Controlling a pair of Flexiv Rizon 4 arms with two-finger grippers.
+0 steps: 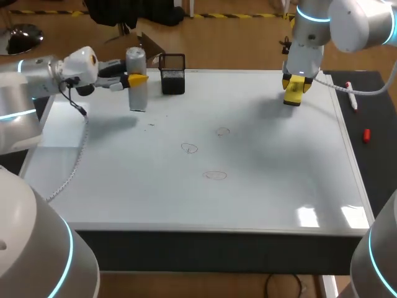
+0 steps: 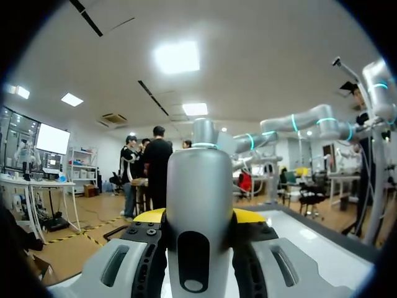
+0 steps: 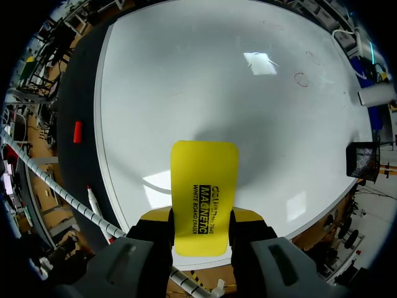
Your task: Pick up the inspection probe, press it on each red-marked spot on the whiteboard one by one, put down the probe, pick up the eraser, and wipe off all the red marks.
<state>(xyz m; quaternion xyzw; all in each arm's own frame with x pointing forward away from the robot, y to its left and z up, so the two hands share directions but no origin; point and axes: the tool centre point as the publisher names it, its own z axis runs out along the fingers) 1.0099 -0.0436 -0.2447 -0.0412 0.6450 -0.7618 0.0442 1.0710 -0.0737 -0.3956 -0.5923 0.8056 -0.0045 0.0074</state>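
Observation:
The inspection probe (image 1: 138, 99), a silver cylinder, is held upright above the whiteboard's (image 1: 279, 186) back left. My left gripper (image 1: 138, 79) comes in sideways and is shut on its upper part. In the left wrist view the probe (image 2: 198, 186) fills the space between the yellow tips of that gripper (image 2: 198, 217). My right gripper (image 1: 293, 85) hangs over the back right of the board, shut on the yellow eraser (image 1: 293, 94). The eraser (image 3: 205, 186) sticks out ahead of the right gripper (image 3: 200, 216). Three faint red marks (image 1: 215, 176) lie mid-board, far ahead of the eraser (image 3: 301, 79).
A black mesh pen holder (image 1: 173, 73) stands just right of the probe at the back edge. On the dark mat right of the board lie a marker (image 1: 351, 96) and a red cap (image 1: 366, 135); the right wrist view shows this cap (image 3: 77, 131) too.

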